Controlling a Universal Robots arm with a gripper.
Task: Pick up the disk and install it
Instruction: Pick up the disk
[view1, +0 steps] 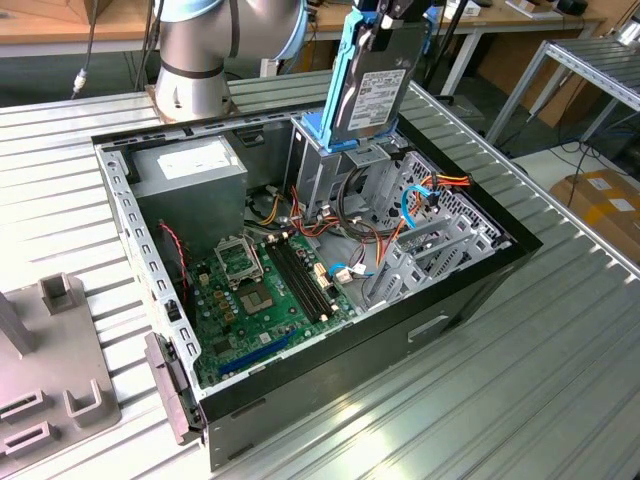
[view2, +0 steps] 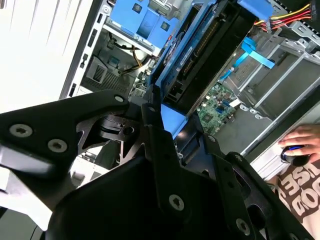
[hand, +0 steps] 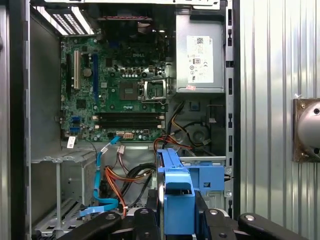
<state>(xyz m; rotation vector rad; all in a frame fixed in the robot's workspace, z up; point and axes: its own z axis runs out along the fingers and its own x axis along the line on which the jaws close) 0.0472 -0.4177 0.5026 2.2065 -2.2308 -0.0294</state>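
1. An open desktop computer case (view1: 480, 290) lies on its side on a ribbed metal table (view1: 450, 400).
2. The gripper (hand: 176, 206) holds the disk (view1: 372, 85), its jaws closed on the disk's upper end. In the first wrist view, black fingers (hand: 150, 216) press on either side of a blue plastic rail.
3. The disk stands upright, white label showing between its blue side rails, above the drive cage.
4. The disk's lower end meets the blue top of the drive cage (view1: 335, 150). Whether the two touch cannot be told.
5. Inside the case, a grey power supply (view1: 190, 170) sits in the corner towards the exterior view's left. The green motherboard (view1: 262, 290) lies on the case floor, with orange and blue cables beside the cage.
6. In the second wrist view, a person's hand (view2: 305, 142) rests on a dark object outside the case.
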